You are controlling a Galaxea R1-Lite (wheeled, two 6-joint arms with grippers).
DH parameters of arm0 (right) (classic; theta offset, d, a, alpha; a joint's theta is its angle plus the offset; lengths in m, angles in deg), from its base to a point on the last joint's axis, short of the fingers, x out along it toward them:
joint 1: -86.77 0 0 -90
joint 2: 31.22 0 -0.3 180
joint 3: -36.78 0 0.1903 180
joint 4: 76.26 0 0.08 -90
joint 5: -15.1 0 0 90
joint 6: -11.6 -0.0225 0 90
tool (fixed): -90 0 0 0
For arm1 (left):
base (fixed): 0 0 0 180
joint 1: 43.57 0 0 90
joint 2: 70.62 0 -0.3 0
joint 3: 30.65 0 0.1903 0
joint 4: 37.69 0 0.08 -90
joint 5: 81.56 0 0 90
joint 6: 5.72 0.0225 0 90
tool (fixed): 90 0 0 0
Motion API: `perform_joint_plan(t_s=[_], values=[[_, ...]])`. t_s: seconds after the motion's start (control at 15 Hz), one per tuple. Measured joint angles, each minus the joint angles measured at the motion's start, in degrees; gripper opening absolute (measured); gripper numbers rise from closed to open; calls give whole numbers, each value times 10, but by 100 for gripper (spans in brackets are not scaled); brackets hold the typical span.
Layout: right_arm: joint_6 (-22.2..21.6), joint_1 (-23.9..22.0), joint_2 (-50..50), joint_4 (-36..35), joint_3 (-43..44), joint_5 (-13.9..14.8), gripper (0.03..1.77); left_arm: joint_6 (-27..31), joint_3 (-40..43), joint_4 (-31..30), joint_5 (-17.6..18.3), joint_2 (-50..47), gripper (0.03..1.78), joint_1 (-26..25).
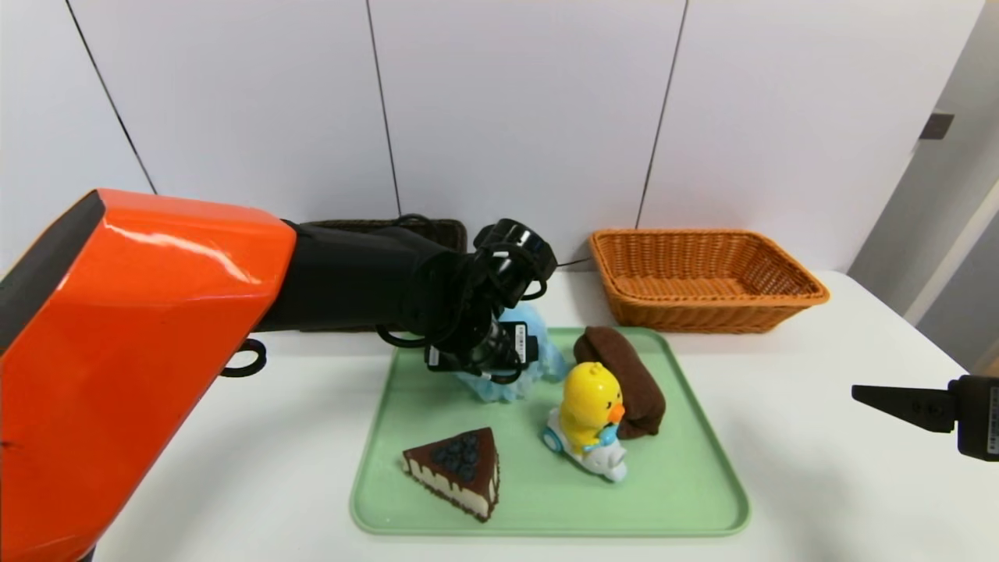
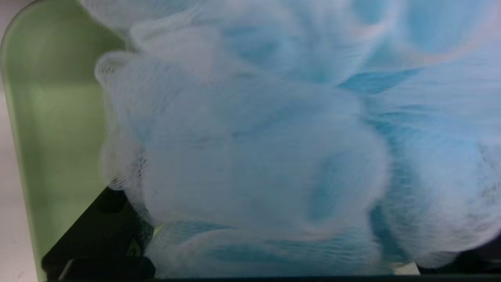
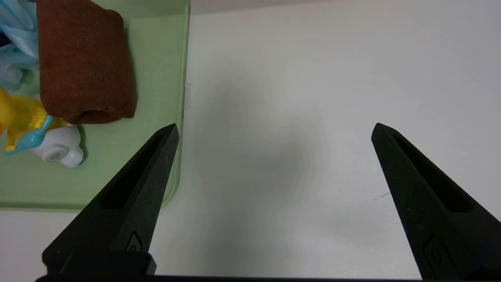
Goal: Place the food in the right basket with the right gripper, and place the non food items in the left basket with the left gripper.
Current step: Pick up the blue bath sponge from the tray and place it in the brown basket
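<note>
Reaching over the tray's (image 1: pixel 546 507) far left corner, the left gripper (image 1: pixel 488 367) is buried in the blue loofah (image 1: pixel 538 351); cake (image 1: pixel 456 468), duck (image 1: pixel 589 414) and brown cloth (image 1: pixel 624 375) lie nearby. Its wrist view is filled by loofah (image 2: pixel 254 156), but it is not gripping yet. The right gripper (image 3: pixel 274 164) hovers spread wide over bare table (image 3: pixel 313 98) beside the tray's right edge.

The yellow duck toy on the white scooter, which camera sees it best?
The head view: the yellow duck toy on the white scooter stands whole on the green tray. The right wrist view catches only part of it. The left wrist view shows mostly the blue mesh bath sponge.
</note>
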Motion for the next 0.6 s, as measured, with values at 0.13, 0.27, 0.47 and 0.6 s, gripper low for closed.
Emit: perform_joint_plan(t_s=[0.13,0.27,0.47,0.6], values=[[0,0,0,0,0,0,170,0,-1,0,0,4,137,-2],[1,0,0,0,-1,-1,170,1,-1,0,0,3,110,-2],[0,0,0,0,-3,-7,170,2,-1,2,-1,-6,80,-3],[0,0,0,0,-4,-8,170,2,0,5,-1,-17,30,-3]])
